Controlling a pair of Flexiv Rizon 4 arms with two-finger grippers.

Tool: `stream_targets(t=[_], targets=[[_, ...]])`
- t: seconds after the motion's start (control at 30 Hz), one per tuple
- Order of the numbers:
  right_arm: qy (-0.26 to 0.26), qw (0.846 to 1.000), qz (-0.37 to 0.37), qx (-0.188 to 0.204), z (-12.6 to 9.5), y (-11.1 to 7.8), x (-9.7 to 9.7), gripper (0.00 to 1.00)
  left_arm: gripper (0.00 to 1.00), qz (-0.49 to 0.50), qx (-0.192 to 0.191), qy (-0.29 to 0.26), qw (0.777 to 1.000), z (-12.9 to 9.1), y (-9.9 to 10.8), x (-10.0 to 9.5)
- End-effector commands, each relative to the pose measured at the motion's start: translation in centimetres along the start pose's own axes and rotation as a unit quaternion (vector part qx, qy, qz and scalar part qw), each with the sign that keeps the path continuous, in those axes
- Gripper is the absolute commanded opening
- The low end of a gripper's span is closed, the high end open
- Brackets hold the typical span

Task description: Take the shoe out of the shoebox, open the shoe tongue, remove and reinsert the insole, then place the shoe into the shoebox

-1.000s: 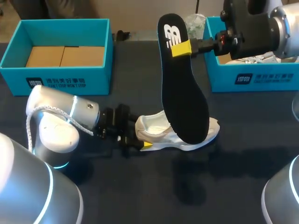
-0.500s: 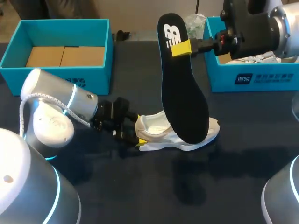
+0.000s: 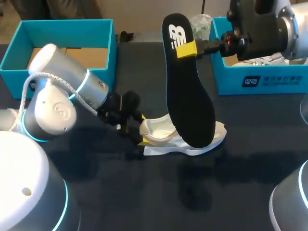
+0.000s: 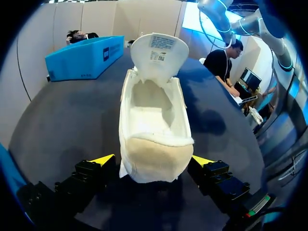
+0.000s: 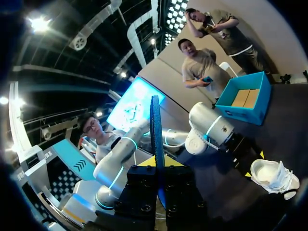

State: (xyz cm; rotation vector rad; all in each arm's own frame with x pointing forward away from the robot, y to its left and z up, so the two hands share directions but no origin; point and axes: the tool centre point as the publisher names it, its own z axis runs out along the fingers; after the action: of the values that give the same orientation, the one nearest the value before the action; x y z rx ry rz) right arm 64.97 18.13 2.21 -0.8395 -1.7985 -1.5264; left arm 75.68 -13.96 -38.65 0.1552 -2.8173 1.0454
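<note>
The white shoe (image 3: 183, 137) sits on its sole on the dark table (image 3: 144, 202), out of both boxes; I'll place everything else off it. In the left wrist view the shoe (image 4: 154, 130) points its toe away from the camera; the tongue is flipped up and forward, so the inside is wide open with no insole in it.

The left gripper (image 3: 142, 131) is right at the shoe's heel; from its own camera the left gripper (image 4: 153, 161) has its yellow fingers spread wide, one on each side of the heel; one tip looks like it's against the heel and the other shows a thin gap, so it's not a grip as far as I can see.

The black insole (image 3: 187, 82) stands nearly on end above the shoe, heel end up and toe end dipping down over the shoe's front half; can't tell if it actually touches. The right gripper (image 3: 188, 49) is pinched on the insole near its upper end, well above the shoe; in the right wrist view the insole (image 5: 155, 139) shows edge-on, clamped between the fingers of the right gripper (image 5: 156, 162), with the shoe (image 5: 274, 175) far below.

One blue shoebox (image 3: 67, 82) is back and to the heel side of the shoe; the other shoebox (image 3: 269, 79) is back on the toe side.
</note>
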Motion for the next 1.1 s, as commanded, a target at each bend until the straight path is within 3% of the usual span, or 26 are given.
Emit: stream_targets(t=[0.03,0.47,0.9,1.1], targets=[[-0.001,1.0,0.001,0.001,0.2,0.1,-0.1,0.0,1.0,-0.001,-0.027,0.0,1.0,0.0,-0.2,-0.1],[-0.001,1.0,0.001,0.001,0.2,0.1,-0.1,0.0,1.0,0.003,-0.147,-0.049,0.988,-2.1,-2.3,-0.3],[-0.001,1.0,0.001,0.001,0.2,0.1,-0.1,0.0,1.0,0.018,-0.24,-0.06,0.969,-2.7,-4.5,-0.4],[-0.001,1.0,0.001,0.001,0.2,0.1,-0.1,0.0,1.0,0.028,-0.265,-0.062,0.962,-2.6,-5.3,-0.3]])
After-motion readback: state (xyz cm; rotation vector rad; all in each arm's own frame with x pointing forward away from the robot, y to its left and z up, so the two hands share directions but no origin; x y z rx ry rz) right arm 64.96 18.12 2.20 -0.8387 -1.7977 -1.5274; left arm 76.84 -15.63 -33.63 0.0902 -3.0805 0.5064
